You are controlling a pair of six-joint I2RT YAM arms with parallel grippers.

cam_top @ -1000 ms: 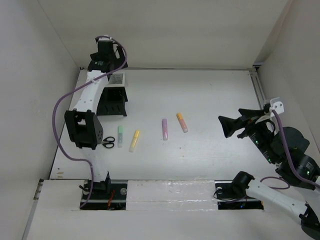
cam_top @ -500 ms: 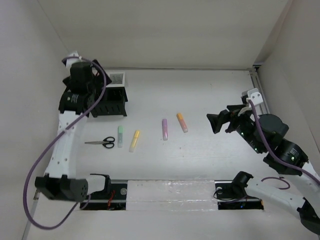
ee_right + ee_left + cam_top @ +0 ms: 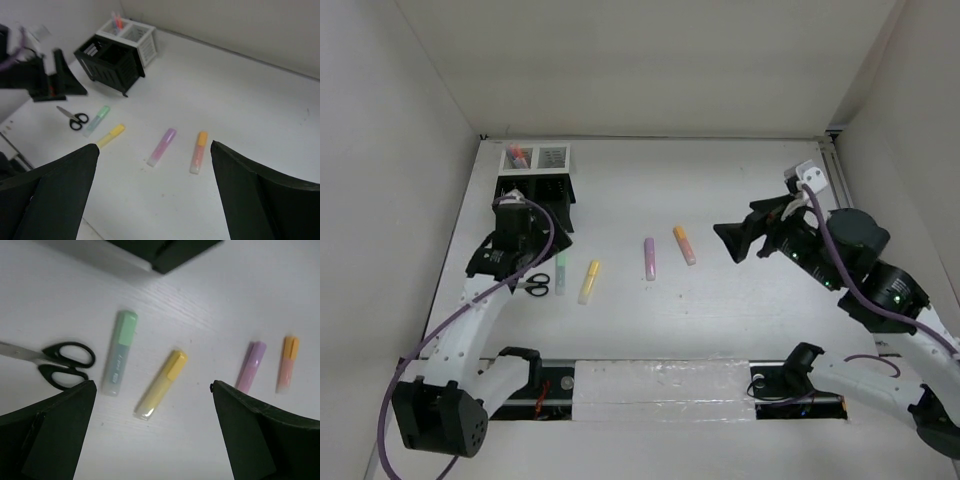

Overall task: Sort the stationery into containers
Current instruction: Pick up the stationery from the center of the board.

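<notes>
The left gripper (image 3: 152, 390) and right gripper (image 3: 154, 146) hang with jaws wide apart, empty. Scissors (image 3: 65, 365), green marker (image 3: 119, 360) and yellow marker (image 3: 161, 385) lie crowded, so a careless pinch could catch two. Beyond lie the purple marker (image 3: 649, 258) and orange marker (image 3: 684, 245), then the black box (image 3: 107, 67) and white box (image 3: 145, 47).

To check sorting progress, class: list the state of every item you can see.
green marker, capped, lying loose
yellow marker, capped, lying loose
purple marker, capped, lying loose
orange marker, capped, lying loose
scissors, closed, lying loose
white organiser, upright, holds pens
black organiser, upright, contents unclear
left gripper, open, empty
right gripper, open, empty
</notes>
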